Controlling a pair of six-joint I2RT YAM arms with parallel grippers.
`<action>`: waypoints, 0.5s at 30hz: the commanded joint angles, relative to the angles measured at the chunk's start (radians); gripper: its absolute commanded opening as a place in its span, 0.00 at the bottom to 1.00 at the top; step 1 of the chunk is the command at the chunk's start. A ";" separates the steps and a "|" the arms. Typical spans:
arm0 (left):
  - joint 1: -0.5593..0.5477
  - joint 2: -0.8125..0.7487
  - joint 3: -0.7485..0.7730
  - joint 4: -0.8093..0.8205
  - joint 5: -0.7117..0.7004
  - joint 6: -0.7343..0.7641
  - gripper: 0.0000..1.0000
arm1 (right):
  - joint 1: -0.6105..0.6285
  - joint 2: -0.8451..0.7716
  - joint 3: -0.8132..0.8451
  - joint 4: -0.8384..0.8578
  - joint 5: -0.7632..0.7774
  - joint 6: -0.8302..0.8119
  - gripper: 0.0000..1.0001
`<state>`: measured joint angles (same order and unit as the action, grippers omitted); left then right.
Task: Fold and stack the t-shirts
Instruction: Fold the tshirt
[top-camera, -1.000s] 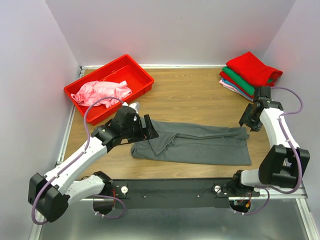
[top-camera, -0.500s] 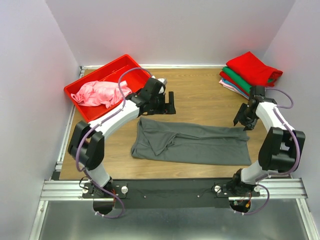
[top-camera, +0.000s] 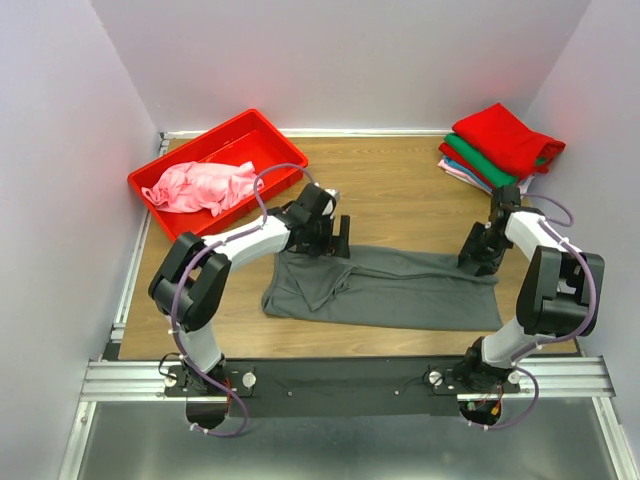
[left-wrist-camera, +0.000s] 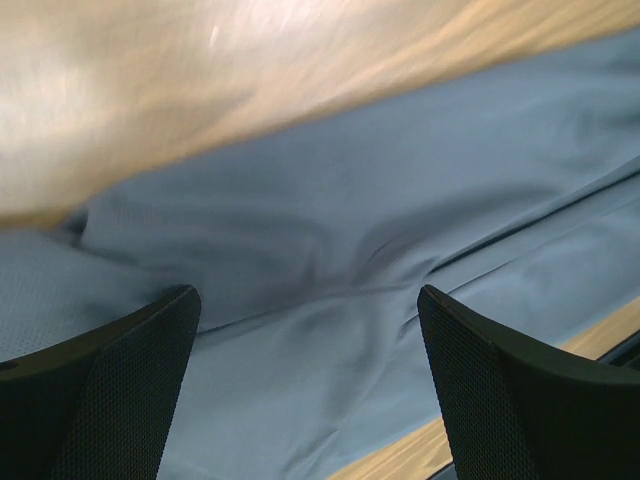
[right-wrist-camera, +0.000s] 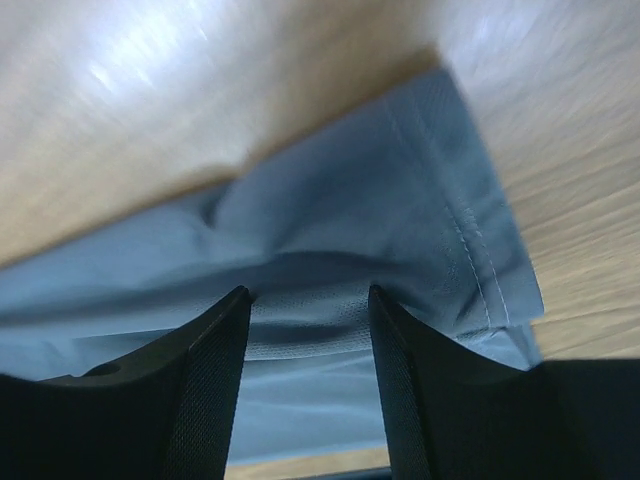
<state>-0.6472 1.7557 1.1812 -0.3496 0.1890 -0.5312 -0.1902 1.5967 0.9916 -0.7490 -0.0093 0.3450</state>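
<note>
Lying flat on the counter is a dark grey t-shirt. The left fingers and right fingers hover spread over it.

The left arm and the right arm had white link shells between black joint housings. A thin purple cable ran in loops along each arm. The left hand and the right hand were black. The left hand's fingers were matte black with a fine mesh texture.
</note>
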 joint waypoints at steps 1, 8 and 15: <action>-0.003 -0.058 -0.063 0.009 0.007 0.028 0.97 | -0.003 -0.023 -0.051 -0.015 -0.061 0.028 0.57; 0.007 -0.100 -0.150 -0.020 -0.013 0.039 0.97 | 0.000 -0.087 -0.068 -0.061 -0.031 0.031 0.57; 0.018 -0.156 -0.209 -0.046 -0.060 0.050 0.98 | 0.000 -0.084 -0.105 -0.069 -0.026 0.035 0.57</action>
<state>-0.6388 1.6459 1.0050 -0.3744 0.1719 -0.5034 -0.1898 1.5188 0.9131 -0.7853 -0.0353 0.3664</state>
